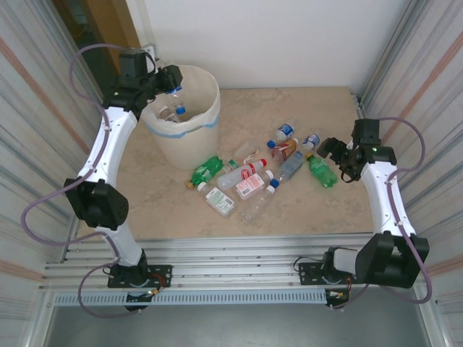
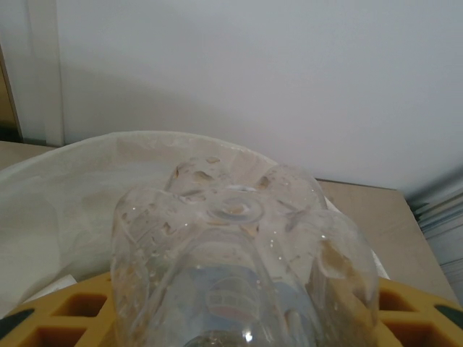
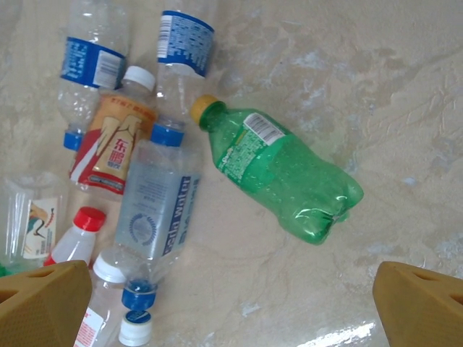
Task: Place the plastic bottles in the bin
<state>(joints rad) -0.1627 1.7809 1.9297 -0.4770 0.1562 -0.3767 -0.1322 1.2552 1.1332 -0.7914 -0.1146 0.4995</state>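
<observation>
My left gripper (image 1: 172, 78) hangs over the bin (image 1: 189, 147), shut on a clear plastic bottle (image 2: 242, 246). That bottle's ribbed base faces the left wrist camera between the yellow fingers (image 2: 416, 312), with the bin's bagged rim (image 2: 72, 181) behind it. Inside the bin lies a clear bottle. Several plastic bottles (image 1: 246, 181) lie scattered on the table's middle. My right gripper (image 1: 334, 150) stands open well above the table, near a green bottle (image 1: 322, 172). In the right wrist view that green bottle (image 3: 286, 173) lies ahead of the open gripper (image 3: 231, 307), untouched.
Left of the green bottle lie a blue-labelled water bottle (image 3: 155, 213), a tan-labelled bottle (image 3: 116, 141) and a red-capped one (image 3: 76, 235). Another green bottle (image 1: 206, 170) lies near the bin. Corrugated walls (image 1: 434, 65) close both sides, and a metal rail (image 1: 239, 264) runs along the near edge.
</observation>
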